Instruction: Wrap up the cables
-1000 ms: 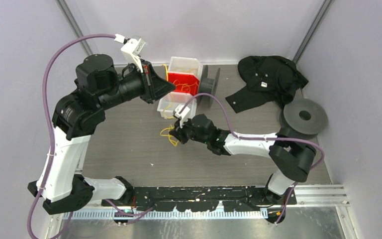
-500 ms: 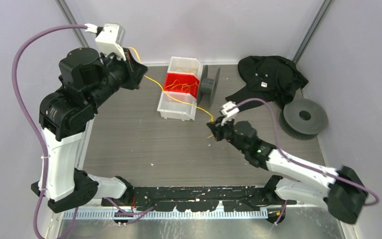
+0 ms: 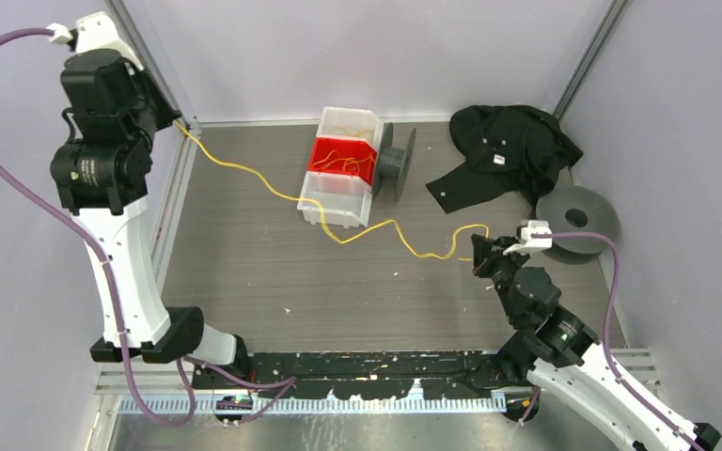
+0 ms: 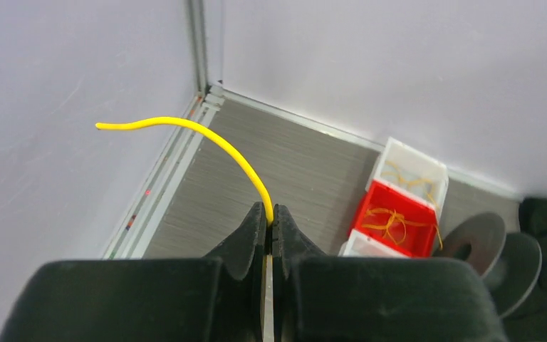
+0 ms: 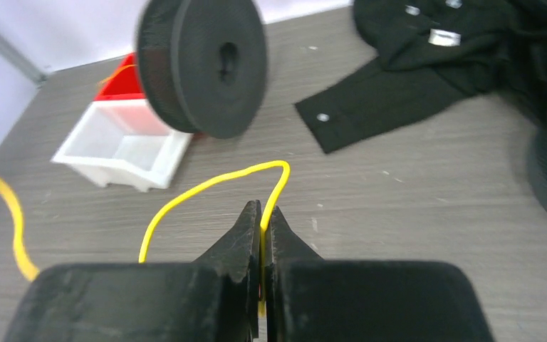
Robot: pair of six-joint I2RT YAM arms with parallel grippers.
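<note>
One yellow cable [image 4: 171, 120] | left pincer [image 4: 269, 226] pinches it | right pincer [image 5: 262, 217] seemingly pinches same

Tabletop [image 3: 244, 272] is matt grey wood-grain. White bin [image 3: 337, 209] and red bin [image 3: 334, 153] look like shiny plastic, cable [image 4: 171, 120] smooth and rubbery, shirt [image 3: 512, 141] soft black cloth, spool [image 3: 597, 235] matt.

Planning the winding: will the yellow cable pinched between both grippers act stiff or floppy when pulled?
Likely floppy: the yellow cable runs in slack waves between the left gripper and right gripper. Probably slightly springy too: its free end arcs unsupported beyond the left gripper.
</note>
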